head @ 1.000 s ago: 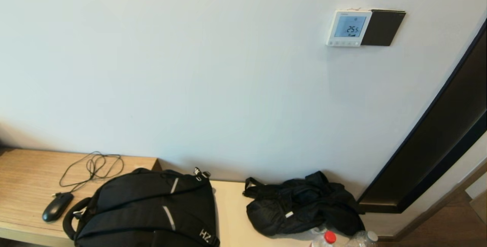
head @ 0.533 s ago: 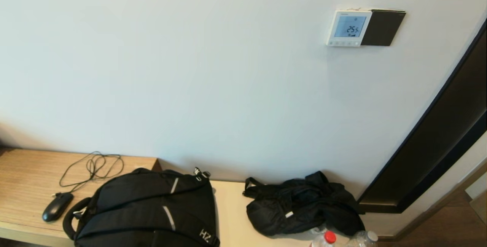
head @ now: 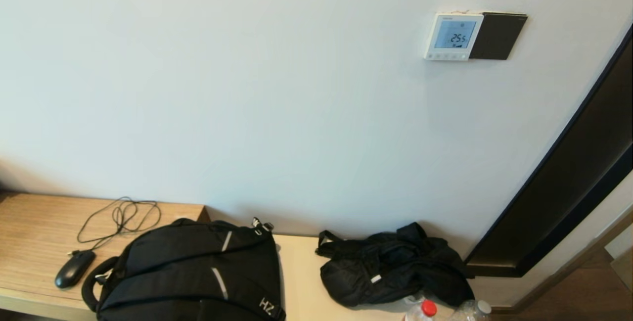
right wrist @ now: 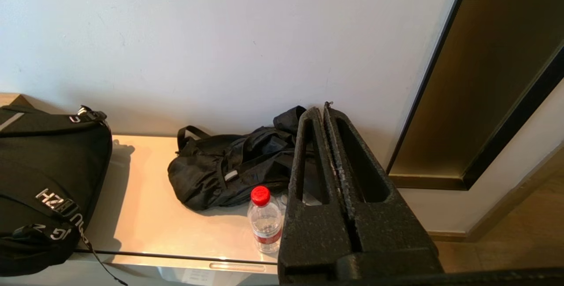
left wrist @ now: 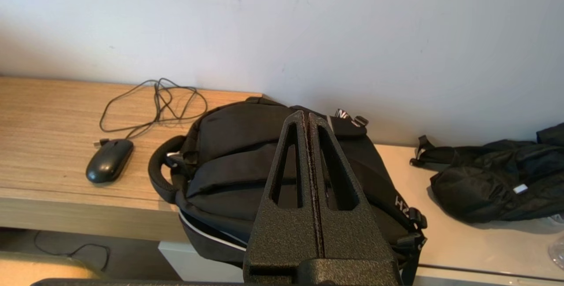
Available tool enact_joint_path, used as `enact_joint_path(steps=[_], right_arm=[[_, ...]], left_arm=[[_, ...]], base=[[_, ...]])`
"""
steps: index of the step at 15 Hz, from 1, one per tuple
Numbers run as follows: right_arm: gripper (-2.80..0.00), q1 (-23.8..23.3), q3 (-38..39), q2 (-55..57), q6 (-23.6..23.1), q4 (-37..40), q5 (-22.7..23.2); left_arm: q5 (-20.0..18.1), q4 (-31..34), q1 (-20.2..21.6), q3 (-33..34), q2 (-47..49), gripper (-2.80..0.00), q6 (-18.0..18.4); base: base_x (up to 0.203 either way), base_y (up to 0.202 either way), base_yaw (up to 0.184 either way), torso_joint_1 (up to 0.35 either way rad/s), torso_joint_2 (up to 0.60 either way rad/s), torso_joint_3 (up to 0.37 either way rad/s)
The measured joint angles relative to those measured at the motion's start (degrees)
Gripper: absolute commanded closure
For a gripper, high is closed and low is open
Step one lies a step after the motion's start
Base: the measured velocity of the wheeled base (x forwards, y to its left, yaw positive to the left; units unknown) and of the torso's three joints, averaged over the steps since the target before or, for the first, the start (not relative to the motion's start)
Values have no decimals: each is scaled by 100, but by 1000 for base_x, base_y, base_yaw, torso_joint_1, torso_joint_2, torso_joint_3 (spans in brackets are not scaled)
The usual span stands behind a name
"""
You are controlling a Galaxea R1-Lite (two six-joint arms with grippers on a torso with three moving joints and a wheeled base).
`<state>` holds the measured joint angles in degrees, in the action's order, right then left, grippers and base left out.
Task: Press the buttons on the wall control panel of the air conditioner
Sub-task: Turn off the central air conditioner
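The air conditioner's wall control panel [head: 453,36] is a small white square on the wall at the upper right of the head view, its pale blue screen reading 25.5. The row of tiny buttons [head: 447,56] runs along its bottom edge. Neither arm shows in the head view. My left gripper [left wrist: 306,115] is shut and empty, held low above a black backpack [left wrist: 246,162]. My right gripper [right wrist: 321,109] is shut and empty, held low near a black bag [right wrist: 229,169] and far below the panel.
A plain black square plate [head: 497,35] adjoins the panel's right side. A dark door frame [head: 568,172] runs down the right. On the wooden desk [head: 34,232] lie a black mouse [head: 74,268] and its cable. Two bottles, one red-capped [head: 423,310], stand near the bag.
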<state>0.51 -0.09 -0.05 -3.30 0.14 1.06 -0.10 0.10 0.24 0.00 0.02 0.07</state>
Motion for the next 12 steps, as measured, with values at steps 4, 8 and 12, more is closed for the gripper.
enact_joint_path(steps=[4,8,12], right_arm=[[0,1,-153,0,-3,365,-2],[0,-5,-531,0,-17,512,10],[0,-22,-843,2,-90,568,21]], left_arm=[[0,0,2,0,0,0,0],[2,0,0,0,0,0,-1],[0,0,0,0,0,0,-5]], base=[[0,0,0,0,0,0],[0,0,0,0,0,0],[0,0,0,0,0,0]])
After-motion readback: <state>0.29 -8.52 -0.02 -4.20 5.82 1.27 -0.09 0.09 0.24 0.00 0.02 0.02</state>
